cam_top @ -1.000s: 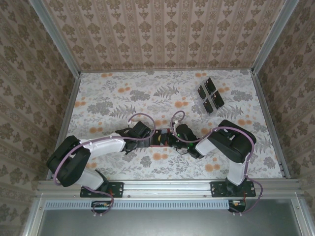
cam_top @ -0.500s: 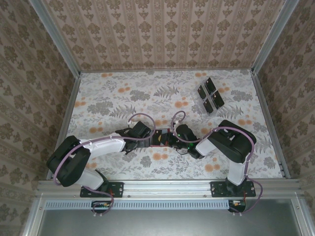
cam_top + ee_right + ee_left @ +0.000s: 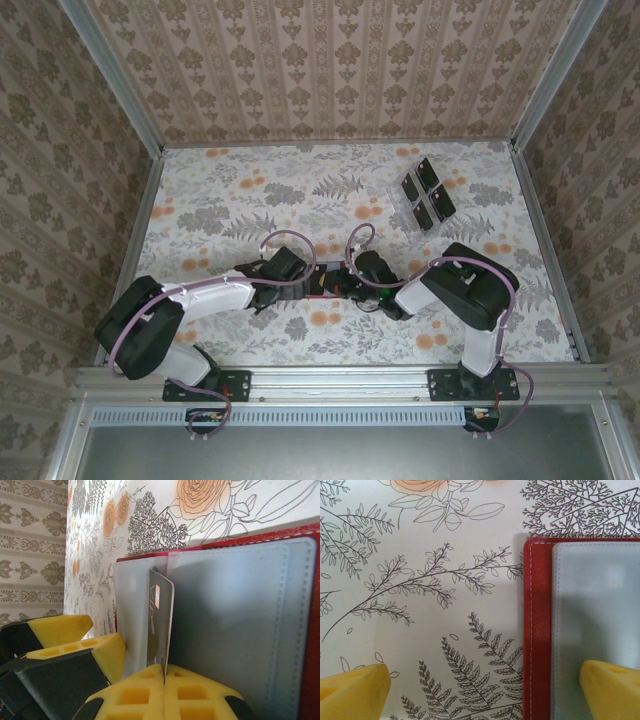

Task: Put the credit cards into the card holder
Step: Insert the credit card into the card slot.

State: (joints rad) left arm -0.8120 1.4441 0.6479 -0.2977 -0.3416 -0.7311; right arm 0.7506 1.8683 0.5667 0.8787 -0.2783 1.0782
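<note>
The credit card (image 3: 159, 625) you are holding stands on its thin edge in the right wrist view. Its long axis runs straight out from the fingertips, and its far end points into the seam between two grey pockets of the card holder (image 3: 240, 630). The right gripper (image 3: 164, 672) is pinched fully closed on the card's near end.

The card holder (image 3: 325, 281) lies open and flat, pockets up, on the floral tablecloth (image 3: 230, 210). It sits near the front middle of the table, between your two grippers.

Your left gripper (image 3: 482, 690) is spread as wide as it goes and grips nothing. One yellow finger (image 3: 612, 690) is over the holder's grey pocket and the other is over bare cloth beside the holder's stitched red edge (image 3: 537, 630).

The other credit cards (image 3: 428, 195) lie in a clear tray well apart at the far right.
</note>
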